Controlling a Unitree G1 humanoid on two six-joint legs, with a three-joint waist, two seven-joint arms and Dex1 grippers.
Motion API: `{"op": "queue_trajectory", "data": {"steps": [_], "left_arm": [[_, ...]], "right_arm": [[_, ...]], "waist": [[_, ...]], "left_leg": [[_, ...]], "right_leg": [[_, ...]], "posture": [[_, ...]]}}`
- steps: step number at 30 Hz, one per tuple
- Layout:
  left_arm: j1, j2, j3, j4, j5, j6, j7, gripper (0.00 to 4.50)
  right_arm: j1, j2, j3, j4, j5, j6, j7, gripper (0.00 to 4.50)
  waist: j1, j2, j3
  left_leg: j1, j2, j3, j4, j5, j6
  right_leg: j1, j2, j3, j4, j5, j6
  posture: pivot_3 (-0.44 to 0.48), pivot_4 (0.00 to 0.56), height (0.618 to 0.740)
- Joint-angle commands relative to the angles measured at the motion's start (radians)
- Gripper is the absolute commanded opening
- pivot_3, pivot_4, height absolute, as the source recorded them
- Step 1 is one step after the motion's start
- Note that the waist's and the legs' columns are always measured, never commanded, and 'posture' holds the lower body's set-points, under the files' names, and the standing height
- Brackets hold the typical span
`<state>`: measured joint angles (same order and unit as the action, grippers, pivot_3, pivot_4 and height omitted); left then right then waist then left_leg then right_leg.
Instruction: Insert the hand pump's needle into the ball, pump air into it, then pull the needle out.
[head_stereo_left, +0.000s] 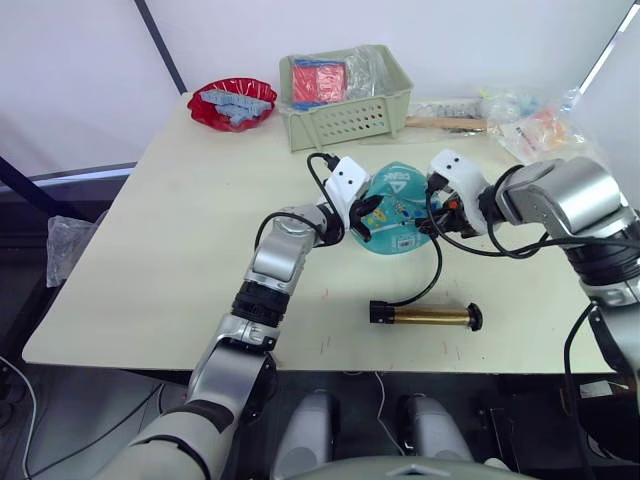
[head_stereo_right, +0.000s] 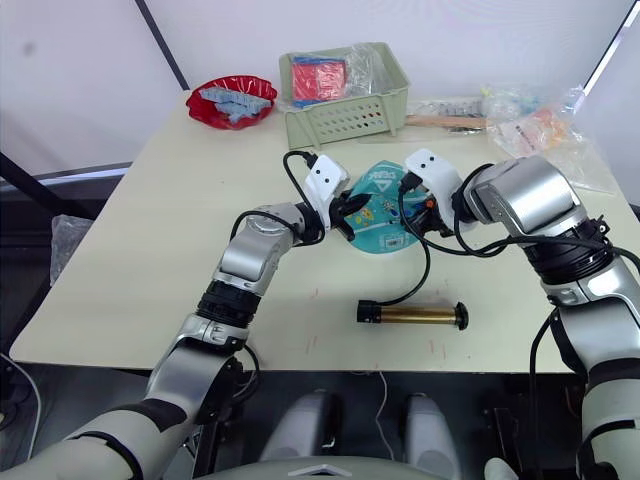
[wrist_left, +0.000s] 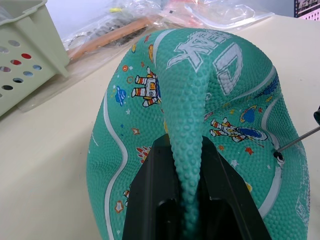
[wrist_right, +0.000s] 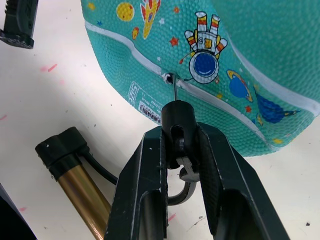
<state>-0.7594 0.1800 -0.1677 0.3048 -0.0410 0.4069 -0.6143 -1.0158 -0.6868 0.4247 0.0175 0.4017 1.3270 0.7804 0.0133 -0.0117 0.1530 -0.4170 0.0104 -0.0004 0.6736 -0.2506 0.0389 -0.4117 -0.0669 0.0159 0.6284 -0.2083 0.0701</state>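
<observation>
The teal-turquoise pebbled ball (head_stereo_left: 395, 210), deflated and flattened, was held up above the middle of the cream tabletop (head_stereo_left: 160, 260). The left gripper (wrist_left: 186, 200) was clamped on a raised fold of its skin. The right gripper (wrist_right: 181, 150) was closed on the small black fitting of the thin metal needle (wrist_right: 174, 92), whose tip pointed into the ball's valve hole on a white line. The gold-bronze cylindrical hand pump (head_stereo_left: 427, 316) lay flat nearer the robot, its long axis running left-right, with its black hose curving up toward the right gripper.
</observation>
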Motion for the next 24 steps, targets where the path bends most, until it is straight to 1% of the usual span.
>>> {"op": "queue_trajectory", "data": {"steps": [1, 24], "left_arm": [[0.005, -0.01, -0.021, -0.015, -0.003, 0.006, -0.01, 0.02], [0.008, -0.011, -0.02, -0.013, -0.005, 0.012, -0.011, 0.02]], "right_arm": [[-0.006, -0.003, -0.002, -0.032, -0.007, -0.012, 0.014, 0.31], [0.021, -0.001, 0.013, -0.047, -0.043, -0.025, 0.038, 0.31]], "waist": [[0.0, 0.0, 0.0], [0.0, 0.0, 0.0]], "left_leg": [[0.0, 0.0, 0.0, 0.0, 0.0, 0.0], [0.0, 0.0, 0.0, 0.0, 0.0, 0.0]], "right_leg": [[0.0, 0.0, 0.0, 0.0, 0.0, 0.0], [0.0, 0.0, 0.0, 0.0, 0.0, 0.0]], "posture": [[0.0, 0.15, 0.74], [0.0, 0.15, 0.74]]}}
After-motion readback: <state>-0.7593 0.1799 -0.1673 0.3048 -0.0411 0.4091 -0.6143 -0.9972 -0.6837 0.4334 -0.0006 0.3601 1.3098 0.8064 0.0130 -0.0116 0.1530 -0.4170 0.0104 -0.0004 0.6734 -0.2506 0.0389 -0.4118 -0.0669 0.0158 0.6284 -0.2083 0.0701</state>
